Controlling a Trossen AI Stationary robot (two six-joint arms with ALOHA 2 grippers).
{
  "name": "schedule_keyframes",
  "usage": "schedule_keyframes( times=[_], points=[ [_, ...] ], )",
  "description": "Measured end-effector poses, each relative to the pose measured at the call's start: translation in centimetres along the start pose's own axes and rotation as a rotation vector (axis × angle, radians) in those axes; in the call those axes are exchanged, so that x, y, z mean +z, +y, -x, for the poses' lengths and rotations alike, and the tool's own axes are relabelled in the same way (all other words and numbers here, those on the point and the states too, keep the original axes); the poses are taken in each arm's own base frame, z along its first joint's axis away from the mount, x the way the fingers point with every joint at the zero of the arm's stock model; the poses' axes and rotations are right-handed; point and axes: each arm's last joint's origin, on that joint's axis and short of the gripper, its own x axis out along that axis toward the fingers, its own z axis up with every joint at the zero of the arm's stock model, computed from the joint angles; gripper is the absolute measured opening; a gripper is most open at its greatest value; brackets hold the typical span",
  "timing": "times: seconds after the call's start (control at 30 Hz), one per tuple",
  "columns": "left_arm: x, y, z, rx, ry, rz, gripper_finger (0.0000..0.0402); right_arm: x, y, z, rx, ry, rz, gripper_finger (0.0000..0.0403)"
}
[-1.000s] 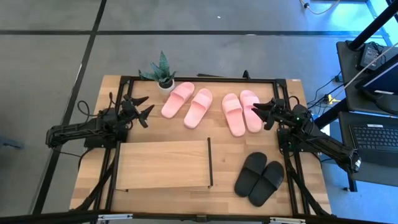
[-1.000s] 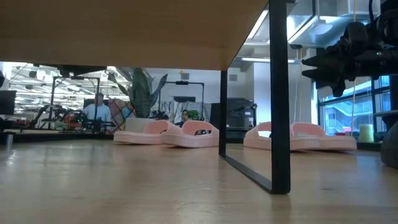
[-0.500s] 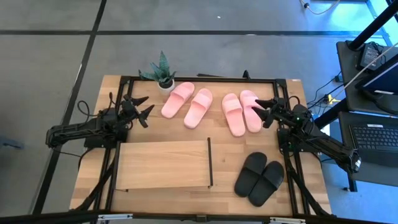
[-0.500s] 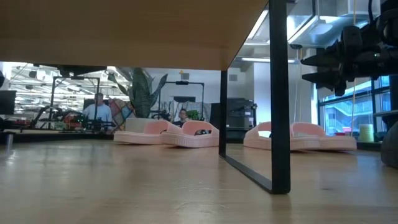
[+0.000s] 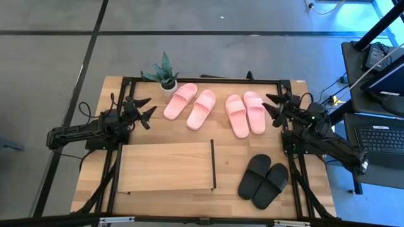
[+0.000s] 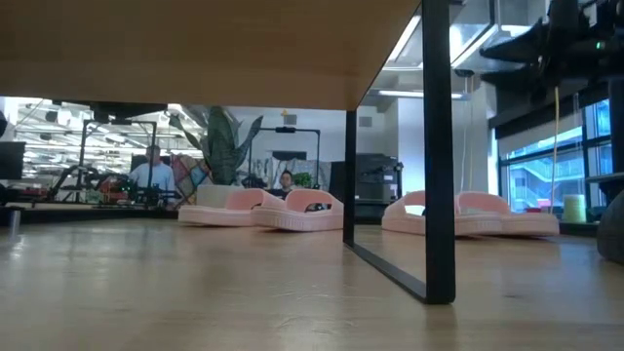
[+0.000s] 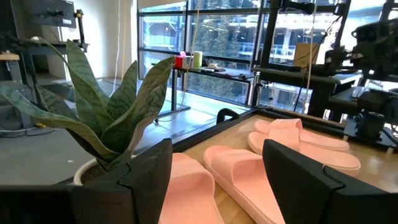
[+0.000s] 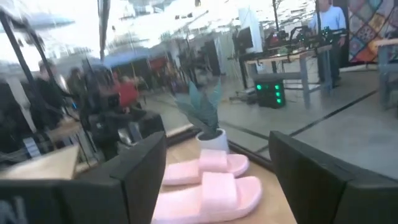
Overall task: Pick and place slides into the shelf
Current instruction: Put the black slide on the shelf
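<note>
The right claw (image 5: 272, 106) has drawn back from the right pink pair (image 5: 245, 113) and risen; its fingers, part closed a second ago, are now spread wide and empty, the pair just beside them. The left claw (image 5: 141, 108) has not moved, released, with the left pink pair (image 5: 190, 105) near. The shelf (image 5: 165, 166) and the black pair (image 5: 264, 180) lie untouched.
</note>
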Motion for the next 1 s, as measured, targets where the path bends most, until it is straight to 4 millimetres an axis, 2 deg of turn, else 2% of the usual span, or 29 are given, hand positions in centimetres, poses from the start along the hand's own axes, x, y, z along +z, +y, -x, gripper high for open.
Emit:
schedule_keyframes(
  times=[0.27, 0.43, 0.6, 0.8, 1.0],
  points=[
    [0.0, 0.0, 0.0, 0.000, 0.000, -0.001, 0.0242, 5.9, 1.5, -0.9, -0.028, 0.236, 0.101, 0.0271],
    [0.0, 0.0, 0.0, 0.000, 0.000, -0.001, 0.0242, 9.2, 2.6, -2.8, 0.027, 0.355, 0.152, 0.0271],
    [0.0, 0.0, 0.0, 0.000, 0.000, -0.001, 0.0242, 11.4, 3.5, -4.7, 0.039, 0.516, 0.196, 0.0271],
    [0.0, 0.0, 0.0, 0.000, 0.000, -0.002, 0.0242, 12.4, 4.7, -7.1, -0.006, 0.728, 0.189, 0.0271],
    [0.0, 0.0, 0.0, 0.000, 0.000, -0.002, 0.0242, 11.4, 6.0, -9.3, -0.027, 0.913, 0.187, 0.0271]
  ],
)
